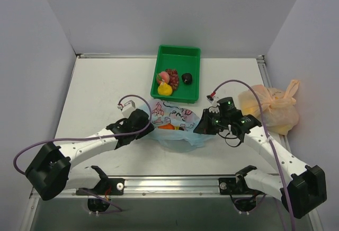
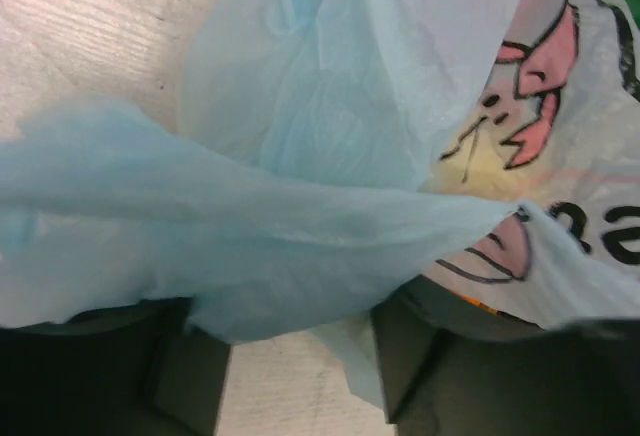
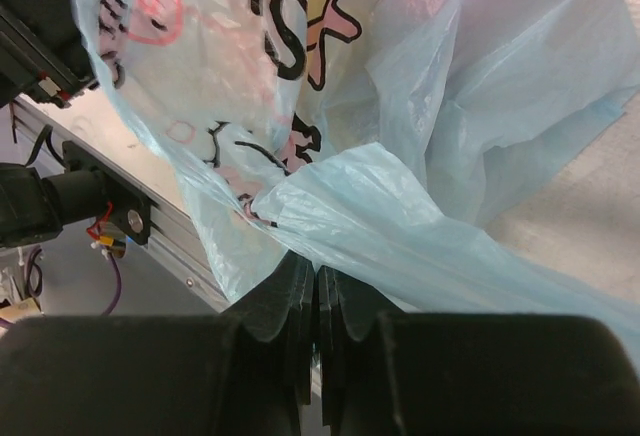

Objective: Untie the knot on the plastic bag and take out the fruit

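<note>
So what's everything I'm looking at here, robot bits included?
plastic bag: one, light blue with cartoon prints, middle of the table between the arms
orange item: one, showing inside the blue bag
orange bag: one, pale orange, right side of the table
tray: one, green, far centre
grapes: one bunch, purple, in the tray
round fruit: one, pink-red, in the tray
yellow fruit: one, at the tray's near edge
dark piece: one, blackish, in the tray
table: one, white
left arm: one, white and black, jaws apart under the bag's plastic
right arm: one, white and black, jaws shut on a fold of the bag
</note>
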Controlling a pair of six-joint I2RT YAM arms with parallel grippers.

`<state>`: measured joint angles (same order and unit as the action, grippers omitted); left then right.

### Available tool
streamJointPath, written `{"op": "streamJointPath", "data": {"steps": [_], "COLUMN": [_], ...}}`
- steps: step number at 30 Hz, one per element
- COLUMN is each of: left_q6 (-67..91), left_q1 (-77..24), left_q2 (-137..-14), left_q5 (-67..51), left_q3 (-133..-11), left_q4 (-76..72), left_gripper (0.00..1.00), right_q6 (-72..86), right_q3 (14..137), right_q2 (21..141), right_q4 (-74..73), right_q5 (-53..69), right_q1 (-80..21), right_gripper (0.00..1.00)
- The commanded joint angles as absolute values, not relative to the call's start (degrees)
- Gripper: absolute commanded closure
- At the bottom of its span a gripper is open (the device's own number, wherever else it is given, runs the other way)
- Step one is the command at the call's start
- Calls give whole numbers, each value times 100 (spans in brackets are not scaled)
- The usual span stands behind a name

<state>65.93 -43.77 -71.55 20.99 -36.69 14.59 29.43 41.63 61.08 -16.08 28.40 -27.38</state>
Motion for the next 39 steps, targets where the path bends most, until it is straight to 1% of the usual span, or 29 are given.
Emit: {"op": "streamJointPath", "data": {"steps": [1,2,3,4,5,6,11,13,15,16,17,18,20,21,22,24,25,27,28,31,35,36,39], "left_q6": [6618,6514,6434,6338,6085,5952,4802,4449,3939,3798,3579,3499,3332,3305,3279,3200,3138,3077,3024,3023,3041,3050,3146], "left_q1": [-4333,-4333,-4324,-4316,-4289,-4254,-3781,-3578,-3446,-3445,-3445,-3445,-3445,-3445,-3454,-3445,-3445,-3445,-3445,-3437,-3445,-3454,-3454], "left_q2": [-7024,-6962,-6883,-6734,-6663,-6584,-6109,-6021,-6038,-6108,-6152,-6187,-6258,-6258,-6223,-6179,-6144,-6143,-6135,-6108,-6021,-5994,-5854], "left_q5": [1916,1925,1942,1942,1934,1907,1697,1443,1223,1126,890,749,433,370,343,325,334,290,247,150,114,106,62], "left_q3": [-3885,-3876,-3876,-3885,-3946,-3990,-4236,-4411,-4656,-4745,-4842,-4912,-5071,-5097,-5132,-5142,-5159,-5185,-5194,-5186,-5115,-5063,-4896], "left_q4": [1300,1405,1485,1564,1747,1862,2680,2951,3076,3207,3278,3339,3436,3454,3480,3498,3515,3533,3542,3542,3525,3516,3428], "left_gripper": [44,57,80,90,98,100,100,100,100,100,100,100,100,100,100,100,100,100,100,100,100,100,100], "right_q6": [2988,3067,3120,3155,3207,3304,3515,3358,3130,2868,2726,2594,2216,2076,1970,1645,1522,1161,1038,756,580,554,545], "right_q3": [4096,4070,4043,3973,3929,3903,3762,3840,4095,4226,4367,4725,5140,5594,5790,6238,6632,6959,7248,7627,7787,7813,7884], "right_q2": [5872,5845,5827,5801,5783,5792,5906,6099,6144,6100,6047,5925,5810,5757,5757,5818,5871,6046,6116,6625,7381,7679,8285], "right_q4": [-1643,-1661,-1679,-1670,-1670,-1679,-1898,-2212,-2434,-2643,-2767,-2899,-3338,-3470,-3698,-3919,-4077,-4183,-4201,-4079,-3526,-3403,-2858], "right_q5": [2918,2927,2953,3005,3119,3155,3252,3217,3086,3024,2910,2787,2287,2155,1953,1820,1732,1644,1626,1845,2153,2327,2504], "right_q1": [-2524,-2418,-2304,-1990,-1812,-1654,-626,-589,-755,-886,-1018,-1350,-1712,-2053,-2178,-2451,-2748,-3040,-3337,-3699,-4050,-4104,-4306], "right_gripper": [100,100,100,100,100,100,100,100,100,96,91,78,63,46,39,28,26,24,24,23,21,19,16]}}
